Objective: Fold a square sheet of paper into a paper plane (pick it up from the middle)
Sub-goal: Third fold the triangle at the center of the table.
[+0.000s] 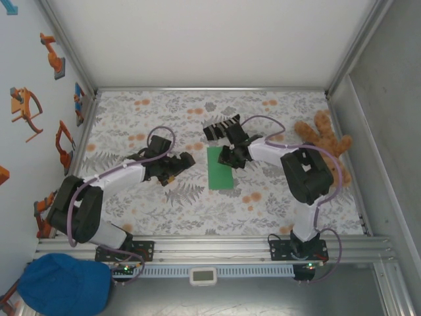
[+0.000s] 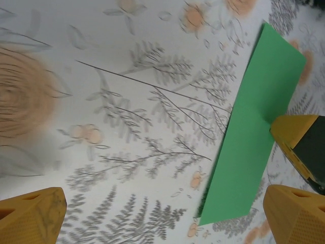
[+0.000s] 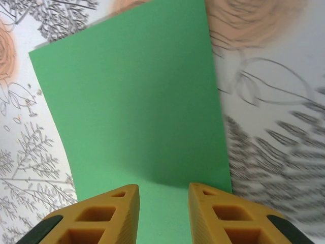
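Yellow-tipped, your left gripper (image 1: 186,160) hangs wide open low over the floral table (image 1: 131,118), holding nothing. Just right of it, mid-table, the sheet of paper (image 1: 220,174) lies flat, a green rectangle. Your right gripper (image 1: 225,158) sits at its far end, jaws narrow. Pinching or only pressing? Not pinching.

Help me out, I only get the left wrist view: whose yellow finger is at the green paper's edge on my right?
Observer: It belongs to the right gripper, which sits over the far end of the paper.
Operator: Clamped on it?
Observer: No, its own camera shows the fingers apart, green between them.
Operator: Anything beyond it?
Observer: A striped sock lies just past that gripper.
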Robot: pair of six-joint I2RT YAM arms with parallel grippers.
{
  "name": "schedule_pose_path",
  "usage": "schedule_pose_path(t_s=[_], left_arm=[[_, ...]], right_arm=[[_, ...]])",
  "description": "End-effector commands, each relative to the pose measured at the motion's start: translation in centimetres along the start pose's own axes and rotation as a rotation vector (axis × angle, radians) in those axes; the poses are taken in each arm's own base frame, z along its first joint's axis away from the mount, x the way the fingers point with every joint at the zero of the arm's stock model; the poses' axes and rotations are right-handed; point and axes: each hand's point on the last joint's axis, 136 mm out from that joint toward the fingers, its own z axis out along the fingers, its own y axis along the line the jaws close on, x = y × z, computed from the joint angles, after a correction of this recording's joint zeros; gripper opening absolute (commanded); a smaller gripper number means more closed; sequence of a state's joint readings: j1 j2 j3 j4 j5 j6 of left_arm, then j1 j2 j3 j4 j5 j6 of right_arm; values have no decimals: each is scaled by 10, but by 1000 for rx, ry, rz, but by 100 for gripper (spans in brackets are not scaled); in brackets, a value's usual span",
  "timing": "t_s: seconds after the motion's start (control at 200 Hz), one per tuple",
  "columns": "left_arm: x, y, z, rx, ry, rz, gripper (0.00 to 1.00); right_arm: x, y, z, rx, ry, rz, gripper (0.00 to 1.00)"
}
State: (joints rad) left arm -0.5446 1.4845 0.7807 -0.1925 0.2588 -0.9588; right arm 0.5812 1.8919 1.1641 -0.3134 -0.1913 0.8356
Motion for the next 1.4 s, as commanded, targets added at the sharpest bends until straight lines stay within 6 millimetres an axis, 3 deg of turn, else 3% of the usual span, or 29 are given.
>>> schedule_pose_path(t_s=[0.0, 0.125, 0.275, 0.461, 0.561, 0.841, 1.097, 1.397], left_arm=[[8, -34, 8, 120, 45, 35, 97], [22, -46, 21, 155, 90, 54, 93], [33, -51, 34, 168, 129, 48, 88], [41, -48, 43, 146, 154, 36, 67], [45, -44, 44, 129, 164, 29, 61], [60, -48, 53, 138, 238, 36, 53], [64, -41, 60, 107, 260, 27, 49], [79, -46, 67, 123, 320, 38, 36]], right_arm=[[-16, 21, -32, -118, -83, -11, 31], [-17, 19, -48, -167, -85, -28, 31], [-5, 5, -39, -145, -29, -59, 29], [-4, 10, -28, -159, 11, -87, 25], [-4, 9, -20, -157, 26, -91, 25], [7, -13, 1, -89, 70, -66, 24], [15, -47, 16, -7, 120, 21, 23], [17, -49, 17, -5, 132, 36, 23]])
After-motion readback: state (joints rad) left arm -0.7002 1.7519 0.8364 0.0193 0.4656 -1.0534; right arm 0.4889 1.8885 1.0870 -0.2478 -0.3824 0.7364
